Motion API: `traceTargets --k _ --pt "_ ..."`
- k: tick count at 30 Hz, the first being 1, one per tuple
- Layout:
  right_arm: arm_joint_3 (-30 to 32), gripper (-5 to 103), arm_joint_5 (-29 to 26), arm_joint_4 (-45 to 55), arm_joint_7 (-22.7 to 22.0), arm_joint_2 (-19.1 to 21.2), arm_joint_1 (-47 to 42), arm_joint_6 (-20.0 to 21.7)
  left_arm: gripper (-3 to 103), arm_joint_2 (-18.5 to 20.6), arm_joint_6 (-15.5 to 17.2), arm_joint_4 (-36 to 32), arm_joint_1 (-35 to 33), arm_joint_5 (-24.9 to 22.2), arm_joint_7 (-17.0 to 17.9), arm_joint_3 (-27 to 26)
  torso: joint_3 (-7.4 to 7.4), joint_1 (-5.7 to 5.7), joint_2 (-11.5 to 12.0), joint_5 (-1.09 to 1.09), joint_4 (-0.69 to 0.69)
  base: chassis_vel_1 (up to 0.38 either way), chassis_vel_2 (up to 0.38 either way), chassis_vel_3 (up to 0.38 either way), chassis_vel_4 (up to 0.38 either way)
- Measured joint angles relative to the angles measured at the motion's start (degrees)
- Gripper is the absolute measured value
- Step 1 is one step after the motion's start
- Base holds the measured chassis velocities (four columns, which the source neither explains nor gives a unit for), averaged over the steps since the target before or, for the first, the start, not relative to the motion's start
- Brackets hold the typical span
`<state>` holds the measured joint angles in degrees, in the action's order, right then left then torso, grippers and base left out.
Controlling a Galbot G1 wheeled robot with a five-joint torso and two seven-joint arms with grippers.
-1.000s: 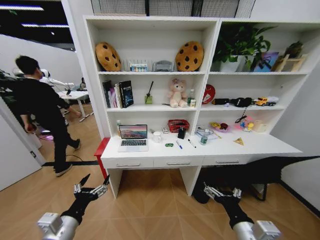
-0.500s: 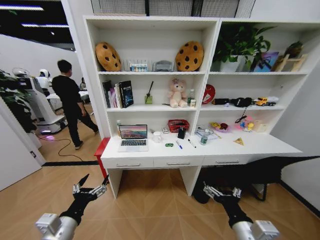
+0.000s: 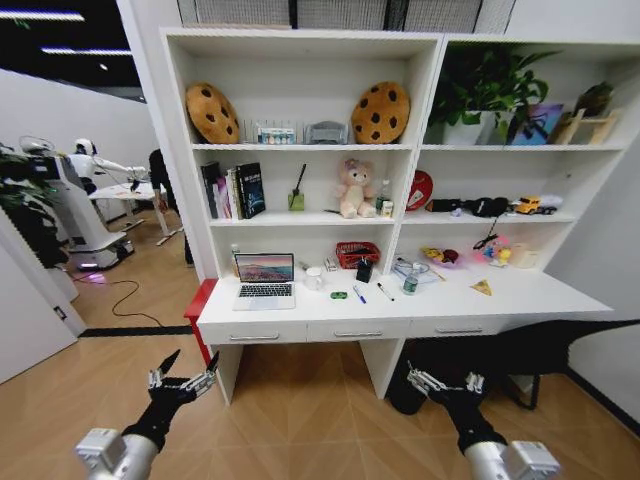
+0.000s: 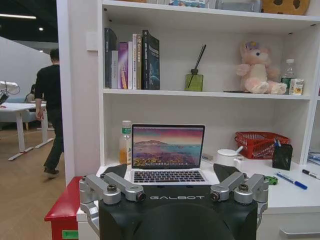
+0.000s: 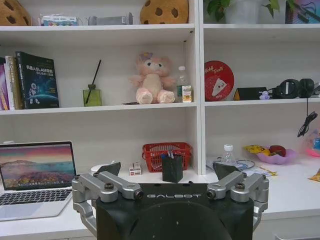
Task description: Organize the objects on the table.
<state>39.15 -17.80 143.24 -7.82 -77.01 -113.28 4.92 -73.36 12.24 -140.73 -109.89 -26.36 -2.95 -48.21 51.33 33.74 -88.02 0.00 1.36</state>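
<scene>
Both black 2-finger grippers, left gripper and right gripper, hang spread wide and empty, well short of the long white 3-drawer desk ahead, where the thin silver laptop lies nearer the left.

Left gripper spread wide, well short of the table. Open laptop straight ahead; blue pen to its right.

Looked like a robotics lab mocked up as a home study: white desk, bookshelves, another robot nearby.
</scene>
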Motion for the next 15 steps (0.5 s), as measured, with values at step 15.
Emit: traceTargets --k 15 --pt "-0.32 100 0.01 0.00 1.29 0.07 -0.15 -1.01 98 -0.07 -0.14 0.40 0.08 0.14 -0.07 0.08 0.00 0.01 0.01 0.04 0.01 -0.287 0.287 0.277 -0.293"
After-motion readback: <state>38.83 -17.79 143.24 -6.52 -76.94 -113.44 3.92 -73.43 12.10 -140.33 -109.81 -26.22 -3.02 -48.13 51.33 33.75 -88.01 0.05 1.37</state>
